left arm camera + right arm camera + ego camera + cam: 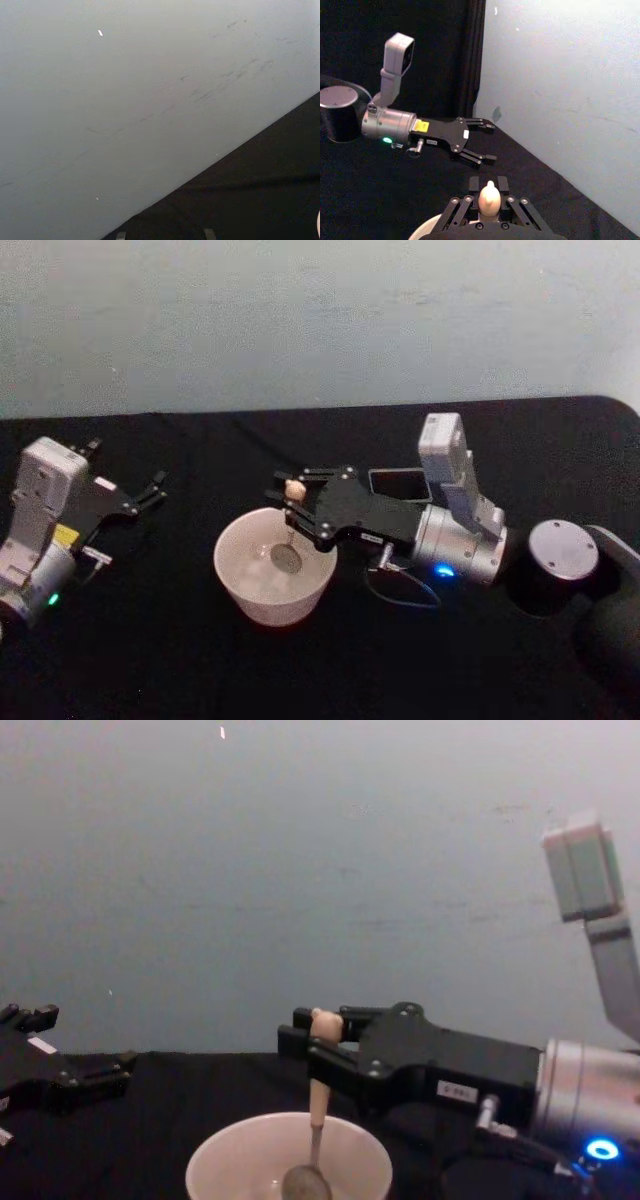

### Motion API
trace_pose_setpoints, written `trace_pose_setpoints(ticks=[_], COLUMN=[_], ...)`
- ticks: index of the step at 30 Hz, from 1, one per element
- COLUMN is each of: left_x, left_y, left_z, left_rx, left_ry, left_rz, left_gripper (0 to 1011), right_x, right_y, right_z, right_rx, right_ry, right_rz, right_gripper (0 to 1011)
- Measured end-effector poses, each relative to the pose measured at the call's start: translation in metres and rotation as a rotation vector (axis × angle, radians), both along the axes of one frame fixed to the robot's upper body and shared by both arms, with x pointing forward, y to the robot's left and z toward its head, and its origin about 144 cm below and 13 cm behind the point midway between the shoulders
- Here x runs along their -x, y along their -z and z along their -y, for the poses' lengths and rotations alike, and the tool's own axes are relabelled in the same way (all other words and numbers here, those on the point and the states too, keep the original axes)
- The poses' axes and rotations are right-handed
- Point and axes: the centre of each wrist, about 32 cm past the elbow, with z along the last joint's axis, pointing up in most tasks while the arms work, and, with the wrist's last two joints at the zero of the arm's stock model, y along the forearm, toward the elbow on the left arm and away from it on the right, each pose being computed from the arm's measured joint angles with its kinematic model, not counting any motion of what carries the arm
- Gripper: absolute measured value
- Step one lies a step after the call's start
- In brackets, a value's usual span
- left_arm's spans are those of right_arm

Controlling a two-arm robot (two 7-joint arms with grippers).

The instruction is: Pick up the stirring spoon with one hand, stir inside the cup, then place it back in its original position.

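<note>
The off-white cup (268,602) stands on the black table in front of me. The stirring spoon (289,530) hangs upright in it, its grey bowl low inside the cup (222,1166) and its cream knob on top. My right gripper (290,496) reaches in from the right above the cup's far rim and is shut on the spoon's handle (318,1092) just under the knob (489,199). The dark square holder box (400,473) stands behind the right gripper, partly hidden by it. My left gripper (152,490) rests far left on the table, open and holding nothing.
A pale wall runs close behind the table's far edge. The right arm's wrist and its camera (447,455) rise to the right of the cup, and a round dark arm joint (560,550) sits at the far right. Bare black table lies between the cup and the left gripper (482,142).
</note>
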Motion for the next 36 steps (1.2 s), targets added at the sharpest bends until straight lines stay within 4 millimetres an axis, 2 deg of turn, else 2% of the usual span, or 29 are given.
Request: trace_pose_setpoints(ticks=[9,17,27,36], left_x=[0.0,0.0,0.0,0.0], left_y=[0.0,0.0,0.0,0.0], left_z=[0.0,0.0,0.0,0.0], left_rx=[0.0,0.0,0.0,0.0], left_ry=[0.0,0.0,0.0,0.0], left_rz=[0.0,0.0,0.0,0.0], left_gripper=[1001,1002,1001,1001], right_x=[0.019,0.027,0.013,0.002], right_y=[-0.007,-0.004,0.0,0.0], right_z=[0.003,-0.014,-0.03,-0.023], right_rx=[-0.026,-0.041,-0.044,-0.038], right_ry=[-0.043,-0.095,-0.048,0.012], right_rz=[-0.025,-0.042,-0.022,-0.009], right_gripper=[212,212,212,212])
